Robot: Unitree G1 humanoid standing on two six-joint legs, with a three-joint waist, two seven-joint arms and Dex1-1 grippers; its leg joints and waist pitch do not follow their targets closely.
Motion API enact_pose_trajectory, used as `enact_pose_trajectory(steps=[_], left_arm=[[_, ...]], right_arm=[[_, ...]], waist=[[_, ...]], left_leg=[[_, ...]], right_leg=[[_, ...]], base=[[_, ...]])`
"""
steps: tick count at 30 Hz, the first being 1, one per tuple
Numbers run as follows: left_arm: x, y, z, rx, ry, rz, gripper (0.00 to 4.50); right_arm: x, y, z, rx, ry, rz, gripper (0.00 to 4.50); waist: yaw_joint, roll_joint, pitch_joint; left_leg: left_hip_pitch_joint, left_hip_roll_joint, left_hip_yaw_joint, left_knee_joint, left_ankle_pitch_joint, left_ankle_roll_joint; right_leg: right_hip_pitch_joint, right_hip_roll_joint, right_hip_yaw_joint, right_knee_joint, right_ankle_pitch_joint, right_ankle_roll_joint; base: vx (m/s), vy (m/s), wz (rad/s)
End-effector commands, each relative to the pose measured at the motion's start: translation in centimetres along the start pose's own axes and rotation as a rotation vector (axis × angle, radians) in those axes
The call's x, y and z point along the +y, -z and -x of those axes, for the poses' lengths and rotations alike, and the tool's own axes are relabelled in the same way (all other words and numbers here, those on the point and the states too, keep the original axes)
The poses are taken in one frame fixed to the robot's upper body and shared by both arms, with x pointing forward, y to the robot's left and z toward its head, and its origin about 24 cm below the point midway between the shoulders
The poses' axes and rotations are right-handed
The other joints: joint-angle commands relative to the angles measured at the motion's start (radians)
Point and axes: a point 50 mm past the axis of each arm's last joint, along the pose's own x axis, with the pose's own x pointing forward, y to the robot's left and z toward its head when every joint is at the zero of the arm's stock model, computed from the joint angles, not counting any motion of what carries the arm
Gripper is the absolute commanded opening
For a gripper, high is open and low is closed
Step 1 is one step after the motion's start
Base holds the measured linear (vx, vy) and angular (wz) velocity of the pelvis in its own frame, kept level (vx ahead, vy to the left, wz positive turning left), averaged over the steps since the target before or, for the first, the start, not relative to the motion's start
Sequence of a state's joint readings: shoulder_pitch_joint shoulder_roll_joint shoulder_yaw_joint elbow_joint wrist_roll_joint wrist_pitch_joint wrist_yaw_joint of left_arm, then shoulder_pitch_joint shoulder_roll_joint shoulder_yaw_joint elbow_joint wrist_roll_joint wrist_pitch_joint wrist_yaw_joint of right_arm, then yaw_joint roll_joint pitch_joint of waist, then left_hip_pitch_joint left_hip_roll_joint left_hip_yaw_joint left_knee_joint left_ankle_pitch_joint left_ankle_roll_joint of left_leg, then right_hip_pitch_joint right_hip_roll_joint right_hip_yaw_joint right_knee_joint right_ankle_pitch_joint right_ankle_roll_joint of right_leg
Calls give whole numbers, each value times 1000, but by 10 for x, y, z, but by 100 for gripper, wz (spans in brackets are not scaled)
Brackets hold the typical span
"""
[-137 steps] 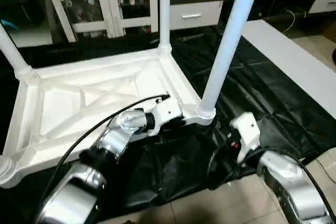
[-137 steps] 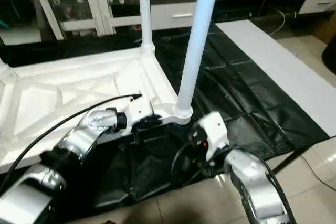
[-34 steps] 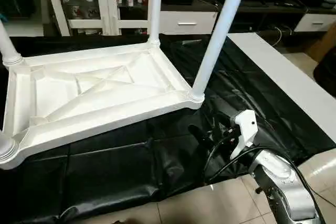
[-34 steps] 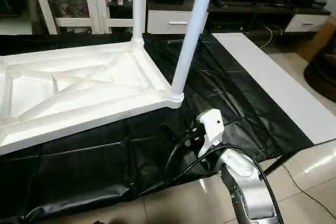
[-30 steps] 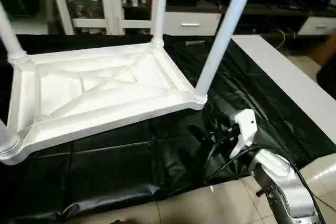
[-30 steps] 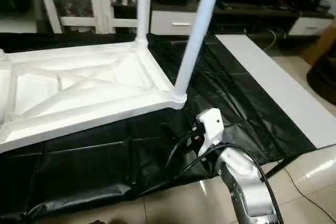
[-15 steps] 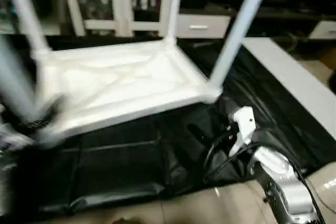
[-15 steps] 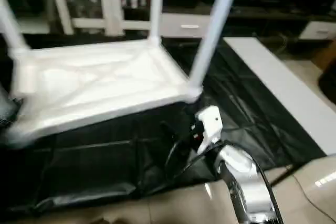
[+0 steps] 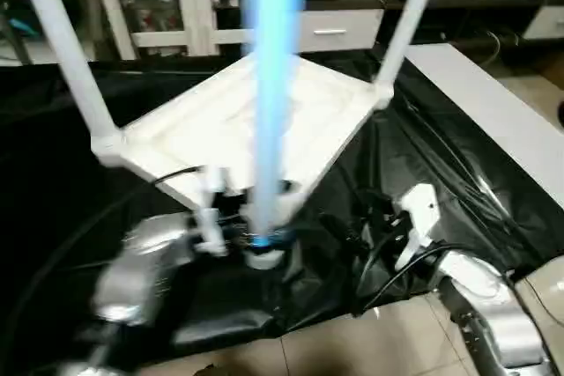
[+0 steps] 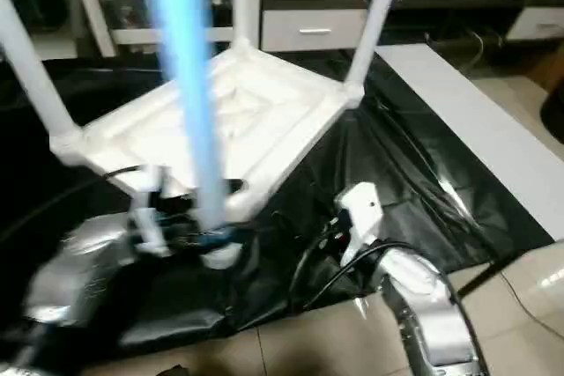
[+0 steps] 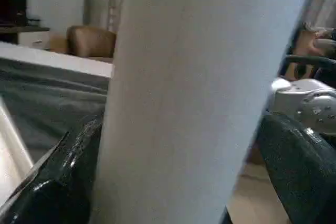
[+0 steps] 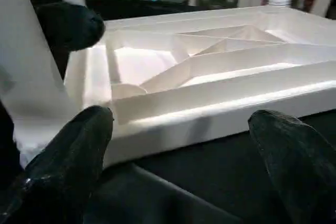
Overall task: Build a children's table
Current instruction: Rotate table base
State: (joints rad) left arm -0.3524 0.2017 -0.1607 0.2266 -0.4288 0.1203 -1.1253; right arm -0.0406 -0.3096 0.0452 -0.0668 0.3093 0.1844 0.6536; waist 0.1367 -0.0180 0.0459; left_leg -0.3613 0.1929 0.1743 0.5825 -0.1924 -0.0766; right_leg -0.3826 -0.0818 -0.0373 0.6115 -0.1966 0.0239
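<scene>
Children's table (image 9: pixel 264 121) inverted on black sheet (image 9: pixel 441 173); left pincer (image 9: pixel 251 233) straddles nearest leg (image 9: pixel 273 85), fingers apart; right pincer (image 12: pixel 178 166) apart, holding nothing; white board (image 9: pixel 493 121) beside.

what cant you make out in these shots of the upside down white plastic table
- Near white tube leg: motion-blurred in the eye views; its top is cut off by the edge.
- Left gripper: blurred at that leg's base, so a grip cannot be confirmed.
- Left wrist view: the leg hides what lies behind.
- White ribbed tabletop: right end cut off in the right wrist view.
</scene>
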Motion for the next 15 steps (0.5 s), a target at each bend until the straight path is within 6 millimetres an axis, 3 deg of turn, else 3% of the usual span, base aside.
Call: enact_pose_trajectory(steps=[1, 7, 8, 14, 15], left_arm=[[4, 2, -19, 13, -10, -75, 448], [13, -1, -27, 38, -49, -126, 448], [15, -3, -20, 57, -44, -127, 448], [26, -7, 41, 351, 80, -70, 448], [26, -7, 41, 351, 80, -70, 448]], right_arm=[[-3, -8, 2, -25, 14, 21, 450], [-4, -9, 6, -21, 28, 33, 450], [-4, -10, 9, -21, 31, 33, 450], [0, -7, 22, 27, -52, 36, 450], [0, -7, 22, 27, -52, 36, 450]], waist=[[-6, 13, -59], [-12, 12, -59], [-14, 25, -59], [-37, 22, -56], [-36, 26, -56]], left_leg=[[10, 30, -7, -69, -175, -6], [7, 32, -10, -70, -208, 3], [8, 31, -12, -70, -214, 1], [9, 31, -8, -73, -215, 16], [10, 30, -9, -72, -217, 15]], right_leg=[[39, -52, 35, -62, -50, -200], [41, -53, 34, -67, -95, -191], [39, -54, 33, -66, -106, -191], [34, -47, 32, -67, -132, -212], [33, -47, 32, -65, -137, -216]], base=[[0, 0, 0], [0, 0, 0], [0, 0, 0], [0, 0, 0], [0, 0, 0]])
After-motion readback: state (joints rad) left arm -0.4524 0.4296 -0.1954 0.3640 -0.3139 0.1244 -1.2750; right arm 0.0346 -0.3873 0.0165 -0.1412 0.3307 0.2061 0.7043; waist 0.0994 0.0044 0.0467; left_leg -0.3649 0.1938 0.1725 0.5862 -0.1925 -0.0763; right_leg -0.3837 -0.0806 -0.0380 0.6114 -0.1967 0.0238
